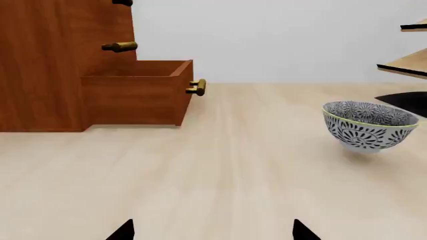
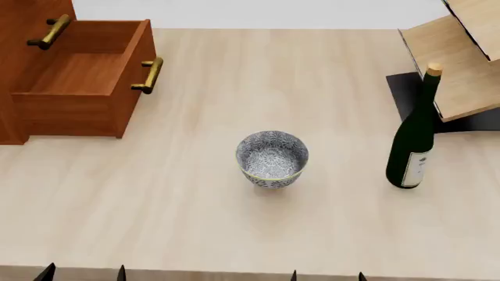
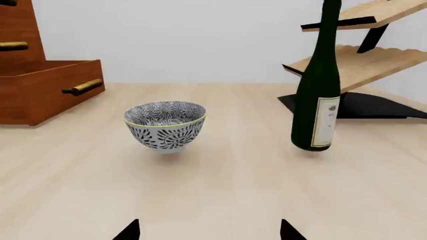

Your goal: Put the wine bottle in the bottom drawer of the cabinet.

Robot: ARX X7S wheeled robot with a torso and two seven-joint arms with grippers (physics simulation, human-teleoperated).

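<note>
My left claw (image 2: 82, 273) and right claw (image 2: 326, 275) both hang released and empty near the counter (image 2: 156, 205) edge. The wine bottle (image 2: 415, 137) stands upright beside the wooden rack (image 2: 461, 58), right of the patterned bowl (image 2: 272, 158). The cabinet (image 2: 23, 17) has its bottom drawer (image 2: 78, 76) pulled out.

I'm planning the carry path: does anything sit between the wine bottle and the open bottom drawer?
Yes. The patterned ceramic bowl stands on the light wooden table, roughly between the upright dark green wine bottle and the open reddish-brown bottom drawer. Nothing else lies between them.
</note>
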